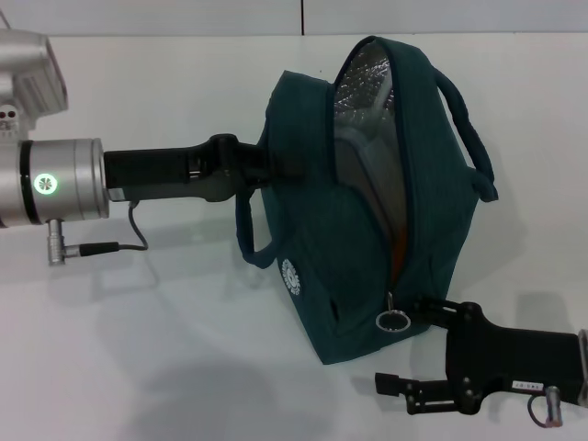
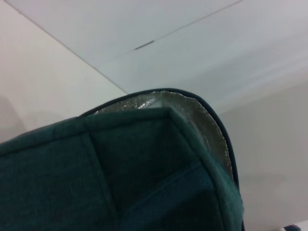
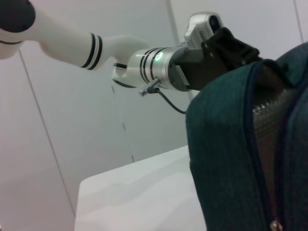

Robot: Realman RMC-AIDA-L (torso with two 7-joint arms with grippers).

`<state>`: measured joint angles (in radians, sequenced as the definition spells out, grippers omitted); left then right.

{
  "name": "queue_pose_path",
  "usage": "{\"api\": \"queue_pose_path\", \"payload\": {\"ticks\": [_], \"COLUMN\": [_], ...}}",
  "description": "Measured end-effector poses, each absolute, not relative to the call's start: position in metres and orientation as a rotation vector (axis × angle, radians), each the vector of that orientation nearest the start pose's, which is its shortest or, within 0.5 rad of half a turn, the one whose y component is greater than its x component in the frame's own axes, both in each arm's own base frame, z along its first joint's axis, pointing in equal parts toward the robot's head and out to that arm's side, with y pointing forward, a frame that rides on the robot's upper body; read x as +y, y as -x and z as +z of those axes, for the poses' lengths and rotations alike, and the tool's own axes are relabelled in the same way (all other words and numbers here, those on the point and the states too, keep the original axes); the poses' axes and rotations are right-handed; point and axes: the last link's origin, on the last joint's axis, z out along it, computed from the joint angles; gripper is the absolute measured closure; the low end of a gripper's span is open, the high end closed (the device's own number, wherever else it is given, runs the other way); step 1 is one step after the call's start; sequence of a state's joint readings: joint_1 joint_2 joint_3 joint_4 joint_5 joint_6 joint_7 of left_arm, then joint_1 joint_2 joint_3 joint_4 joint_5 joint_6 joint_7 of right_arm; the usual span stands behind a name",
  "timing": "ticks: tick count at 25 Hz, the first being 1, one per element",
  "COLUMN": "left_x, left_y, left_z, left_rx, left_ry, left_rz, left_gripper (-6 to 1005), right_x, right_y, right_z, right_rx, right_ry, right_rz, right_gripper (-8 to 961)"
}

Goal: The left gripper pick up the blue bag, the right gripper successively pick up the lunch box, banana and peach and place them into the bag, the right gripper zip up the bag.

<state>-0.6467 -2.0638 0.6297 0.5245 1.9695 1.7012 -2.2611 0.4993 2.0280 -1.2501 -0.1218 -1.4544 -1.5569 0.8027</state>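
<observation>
**Bag loaded, zip only started**

Left gripper (image 1: pixel 262 165): jaws clamped on the upper edge of the bag (image 1: pixel 312 230), on the side facing the left arm. The bag hangs upright from this grip, its base at or just above the worktop (image 1: pixel 184 349); contact cannot be confirmed.

Right gripper (image 1: pixel 413 367): positioned at the near lower end of the zip, just beside the ring pull (image 1: pixel 393 320). One jaw lies against the bag by the pull; the other stands well apart below it. Jaws apart, nothing gripped.

Bag mouth: open along most of its length, foil lining (image 1: pixel 367 87) exposed. A pale lunch box (image 1: pixel 358 170) shows inside. An orange patch sits low in the opening; whether it is the peach cannot be told. The banana is not visible.

Assessment: no items are left on the worktop in view, so loading appears complete. Remaining: grip the pull and run the zip closed over the top.
</observation>
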Motion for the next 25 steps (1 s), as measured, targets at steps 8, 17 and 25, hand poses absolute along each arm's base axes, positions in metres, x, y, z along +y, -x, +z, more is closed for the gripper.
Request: {"api": "queue_pose_path", "payload": {"ticks": [8,17,25], "left_x": [0.3349,0.3346,0.3345], "left_y": [0.2199,0.2204,0.2206], "left_z": [-0.0064,-0.0064,-0.0064], "left_rx": [-1.908,-1.909,-1.91], "left_ry": [2.542,2.54,2.54], "left_rz": [-1.017,-1.017,-1.017], "left_gripper": [915,915,914], "right_x": [0.2487,0.2502,0.2501], "right_y": [-0.2803,-0.2804,-0.2807], "right_z": [-0.0726,-0.0729,-0.0728], "right_rx": [0.426,0.427,0.429], "right_ry": [2.836,2.833,2.831], "right_rz": [0.917,0.91,0.909], "right_gripper": [85,482,768]}}
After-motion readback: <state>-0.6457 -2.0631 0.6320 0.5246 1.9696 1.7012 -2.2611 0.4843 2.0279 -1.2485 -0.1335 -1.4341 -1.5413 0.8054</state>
